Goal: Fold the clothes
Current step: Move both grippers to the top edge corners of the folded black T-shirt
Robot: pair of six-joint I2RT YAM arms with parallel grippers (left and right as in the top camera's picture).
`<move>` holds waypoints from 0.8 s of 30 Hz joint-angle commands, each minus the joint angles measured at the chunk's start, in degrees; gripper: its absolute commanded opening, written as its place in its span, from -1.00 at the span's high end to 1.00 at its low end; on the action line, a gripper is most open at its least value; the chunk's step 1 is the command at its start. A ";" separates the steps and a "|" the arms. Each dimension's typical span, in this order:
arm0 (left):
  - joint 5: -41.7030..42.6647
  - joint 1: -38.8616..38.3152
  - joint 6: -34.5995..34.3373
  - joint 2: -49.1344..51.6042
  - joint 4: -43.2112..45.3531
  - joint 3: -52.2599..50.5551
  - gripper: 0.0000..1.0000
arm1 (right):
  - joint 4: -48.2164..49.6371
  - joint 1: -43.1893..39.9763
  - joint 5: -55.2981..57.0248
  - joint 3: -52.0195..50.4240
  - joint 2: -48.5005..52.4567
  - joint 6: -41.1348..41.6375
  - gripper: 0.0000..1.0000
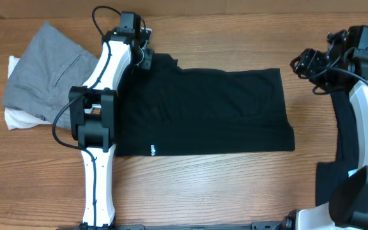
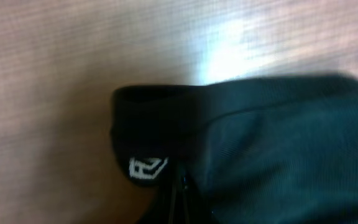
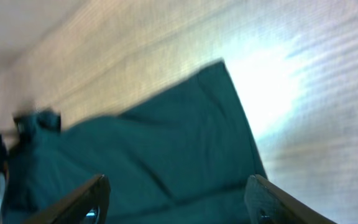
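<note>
well, the black t-shirt lies spread flat in the middle of the wooden table. the left gripper is pinched tight on the shirt's far left corner. the right gripper hangs beyond the shirt's right edge, jaws wide, holding nothing. a grey garment sits on a white cloth at the left.

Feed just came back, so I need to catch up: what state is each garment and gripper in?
black T-shirt: lying flat as a rough rectangle, far-left corner pinched.
left gripper: jaws shut on the black T-shirt's corner.
right gripper: jaws open, empty, off the shirt's far-right corner.
grey garment: folded, left of the shirt.
white garment: bunched beneath the grey one.
</note>
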 commanded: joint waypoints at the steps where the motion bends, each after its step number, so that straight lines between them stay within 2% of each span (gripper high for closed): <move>1: 1.33 -0.37 0.70 -4.15 -3.50 3.58 0.92 | 3.61 0.22 3.17 0.87 4.24 1.05 -0.45; 6: 6.58 -0.81 0.68 -8.37 -6.75 5.35 0.92 | 17.49 0.22 3.37 0.87 13.31 0.79 -0.43; 9: 7.45 -1.29 -0.02 -9.94 -8.13 5.35 0.92 | 22.23 0.37 2.86 0.90 19.26 1.03 -0.39; 16: 8.96 -2.86 -0.59 -10.47 -13.29 5.35 0.92 | 23.39 3.15 2.86 0.90 27.52 -0.72 -0.39; 24: 8.92 -4.46 -0.68 -10.47 -16.83 5.35 0.92 | 21.66 7.37 7.43 0.90 28.11 -0.72 -0.40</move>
